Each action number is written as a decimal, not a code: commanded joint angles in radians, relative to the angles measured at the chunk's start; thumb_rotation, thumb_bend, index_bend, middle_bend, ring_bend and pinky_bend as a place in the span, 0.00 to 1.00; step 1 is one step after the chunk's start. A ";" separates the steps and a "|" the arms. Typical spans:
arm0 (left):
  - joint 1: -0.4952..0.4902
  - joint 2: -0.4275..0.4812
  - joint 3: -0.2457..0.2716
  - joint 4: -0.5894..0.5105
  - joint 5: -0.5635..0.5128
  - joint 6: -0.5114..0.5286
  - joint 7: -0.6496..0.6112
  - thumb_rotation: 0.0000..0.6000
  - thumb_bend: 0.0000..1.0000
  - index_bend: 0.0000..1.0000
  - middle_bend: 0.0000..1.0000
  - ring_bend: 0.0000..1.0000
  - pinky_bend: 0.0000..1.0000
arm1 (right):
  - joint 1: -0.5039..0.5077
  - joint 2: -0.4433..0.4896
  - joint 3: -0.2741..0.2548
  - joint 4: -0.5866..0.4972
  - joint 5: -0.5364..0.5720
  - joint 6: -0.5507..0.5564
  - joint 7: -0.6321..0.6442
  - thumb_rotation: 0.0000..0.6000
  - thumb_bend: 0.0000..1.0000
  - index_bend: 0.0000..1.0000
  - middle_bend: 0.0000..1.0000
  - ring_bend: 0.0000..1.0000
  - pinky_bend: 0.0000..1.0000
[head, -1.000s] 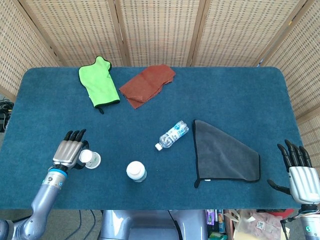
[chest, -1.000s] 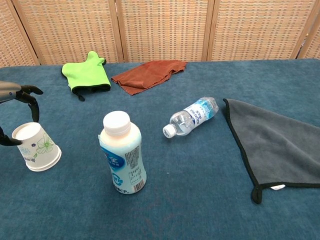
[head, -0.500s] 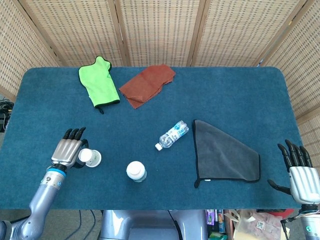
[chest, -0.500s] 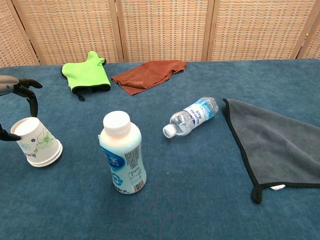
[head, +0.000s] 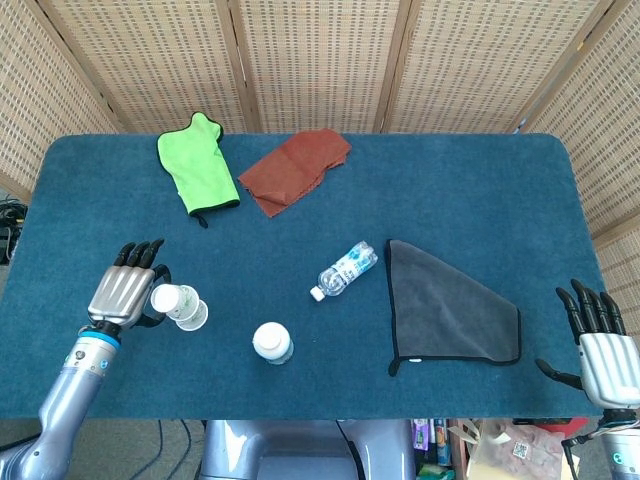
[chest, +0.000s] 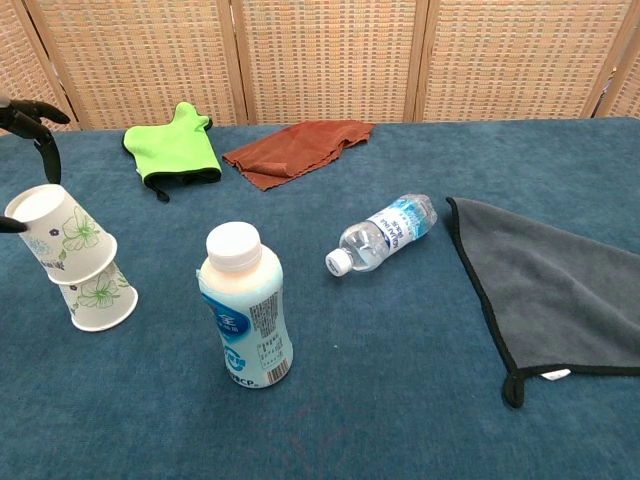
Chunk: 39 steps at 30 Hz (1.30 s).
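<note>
While your left hand (head: 122, 294) is gripping the top cup (chest: 58, 232), it is tilting off the lower cup (chest: 98, 296) just beneath, on the counter (head: 450, 190). The bottle (head: 271, 343) is standing to its right. Your right hand (head: 600, 345) is hanging empty, fingers spread, well apart.

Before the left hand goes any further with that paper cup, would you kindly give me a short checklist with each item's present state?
1. Left hand has the upper paper cup between its fingers: ok.
2. Upper paper cup fully clear of the lower paper cup: not ok, they overlap.
3. Upper paper cup upright: not ok, tilted.
4. White drink bottle standing apart from the cups: ok.
5. Right hand away from the cups, at the table edge: ok.
6. Firmness of grip: cannot tell.
</note>
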<state>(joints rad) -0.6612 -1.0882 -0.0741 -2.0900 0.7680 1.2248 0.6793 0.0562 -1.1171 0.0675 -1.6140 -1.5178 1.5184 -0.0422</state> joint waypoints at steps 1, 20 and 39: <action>0.003 0.034 -0.016 -0.019 0.012 0.004 -0.023 1.00 0.24 0.45 0.00 0.00 0.00 | 0.001 0.000 0.000 0.000 0.000 -0.002 -0.001 1.00 0.12 0.00 0.00 0.00 0.00; 0.038 0.337 -0.023 0.026 0.027 -0.233 -0.255 1.00 0.24 0.45 0.00 0.00 0.00 | 0.002 -0.005 -0.003 -0.003 -0.001 -0.005 -0.019 1.00 0.12 0.00 0.00 0.00 0.00; 0.073 0.059 0.048 0.357 0.062 -0.274 -0.286 1.00 0.24 0.37 0.00 0.00 0.00 | 0.005 -0.014 -0.002 -0.003 0.004 -0.011 -0.037 1.00 0.12 0.00 0.00 0.00 0.00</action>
<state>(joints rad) -0.5885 -1.0252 -0.0283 -1.7368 0.8294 0.9538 0.3944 0.0608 -1.1312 0.0652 -1.6173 -1.5139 1.5080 -0.0794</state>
